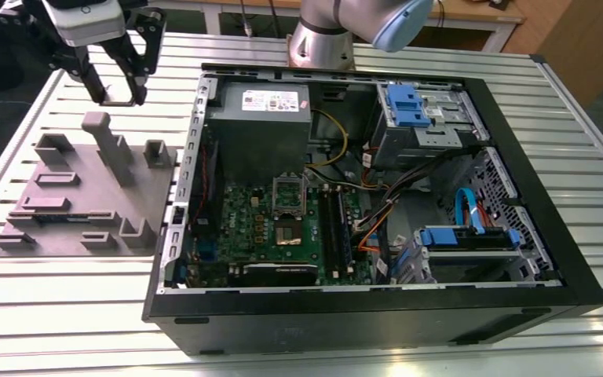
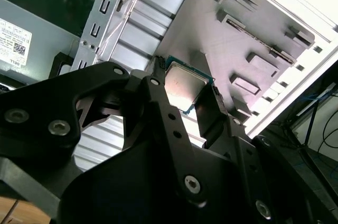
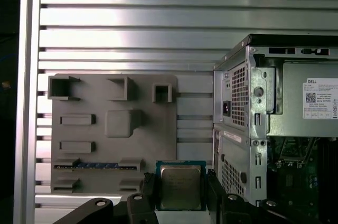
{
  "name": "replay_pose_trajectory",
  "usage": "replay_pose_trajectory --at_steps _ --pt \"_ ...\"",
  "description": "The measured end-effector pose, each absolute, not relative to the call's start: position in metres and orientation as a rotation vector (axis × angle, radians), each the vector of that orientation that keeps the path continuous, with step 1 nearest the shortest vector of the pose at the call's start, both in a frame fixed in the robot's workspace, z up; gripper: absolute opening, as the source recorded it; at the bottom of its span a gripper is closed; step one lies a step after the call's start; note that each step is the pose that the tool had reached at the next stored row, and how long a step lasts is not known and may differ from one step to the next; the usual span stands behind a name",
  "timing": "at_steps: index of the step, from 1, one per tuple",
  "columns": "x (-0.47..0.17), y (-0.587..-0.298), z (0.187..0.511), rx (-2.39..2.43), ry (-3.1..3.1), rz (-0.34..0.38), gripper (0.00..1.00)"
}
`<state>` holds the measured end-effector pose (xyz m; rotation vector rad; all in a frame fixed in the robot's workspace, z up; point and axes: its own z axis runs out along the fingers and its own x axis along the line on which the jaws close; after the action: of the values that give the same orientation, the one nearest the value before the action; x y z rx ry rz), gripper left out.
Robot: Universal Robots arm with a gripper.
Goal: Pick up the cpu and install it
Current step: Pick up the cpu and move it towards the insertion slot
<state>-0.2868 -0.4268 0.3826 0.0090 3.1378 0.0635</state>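
The cpu (image 3: 180, 186) is a small square chip with a shiny silver top and a green rim. It sits clamped between my gripper's (image 3: 180, 188) two black fingers (image 3: 147, 186), off the table, and shows in both wrist views. In the second wrist view the cpu (image 2: 185, 87) is tilted, and the fingers (image 2: 158, 84) press on two opposite edges. In the exterior view my gripper (image 1: 119, 100) hangs at the back left, above the far edge of the grey fixture plate (image 1: 87, 196) and to the left of the open computer case (image 1: 375, 314).
The case lies open on the slatted metal table (image 1: 60, 314). Inside are the green motherboard (image 1: 244, 228) with its socket area (image 1: 289, 229), a grey power supply (image 1: 260, 129), blue drive bays (image 1: 417, 106) and loose cables (image 1: 375, 216). The fixture plate carries raised posts (image 1: 107, 145).
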Motion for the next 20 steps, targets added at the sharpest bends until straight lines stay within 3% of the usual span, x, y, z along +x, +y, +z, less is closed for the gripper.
replay_pose_trajectory --at_steps 20 --pt "-0.2774 -0.4348 0.3824 0.01 3.138 0.063 0.47"
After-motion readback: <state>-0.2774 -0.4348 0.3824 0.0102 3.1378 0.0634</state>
